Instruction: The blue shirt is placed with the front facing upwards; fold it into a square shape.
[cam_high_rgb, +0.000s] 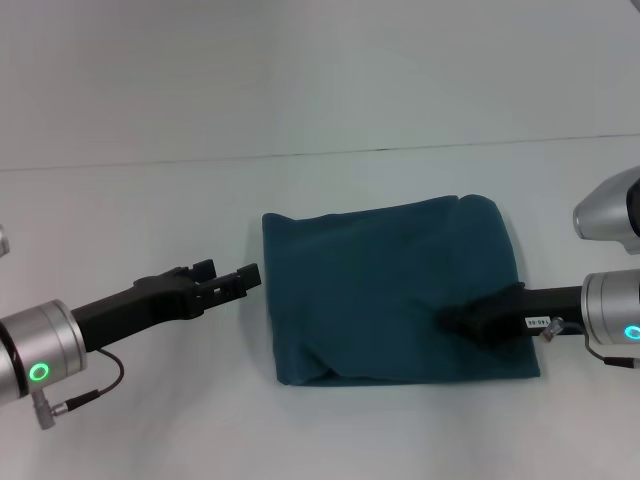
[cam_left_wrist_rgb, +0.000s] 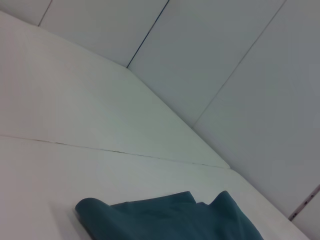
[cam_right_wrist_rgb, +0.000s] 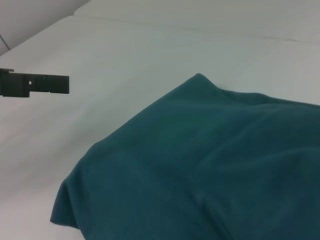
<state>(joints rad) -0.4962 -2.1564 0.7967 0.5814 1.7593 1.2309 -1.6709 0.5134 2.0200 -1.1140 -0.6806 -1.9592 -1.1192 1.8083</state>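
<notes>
The blue shirt (cam_high_rgb: 380, 290) lies folded into a rough square in the middle of the white table (cam_high_rgb: 140, 200), plain teal side up, with a loose fold at its near left corner. My left gripper (cam_high_rgb: 248, 274) hovers just off the shirt's left edge, apart from the cloth. It also shows as a dark bar in the right wrist view, the left gripper (cam_right_wrist_rgb: 50, 84). My right gripper (cam_high_rgb: 455, 320) reaches in from the right and rests over the shirt's near right part. The left wrist view catches the shirt (cam_left_wrist_rgb: 170, 220) only as a rumpled edge. The shirt (cam_right_wrist_rgb: 210, 165) fills the lower right of the right wrist view.
The table's far edge (cam_high_rgb: 320, 155) meets a pale wall behind. Bare white tabletop surrounds the shirt on all sides. A cable (cam_high_rgb: 95, 392) hangs under my left wrist.
</notes>
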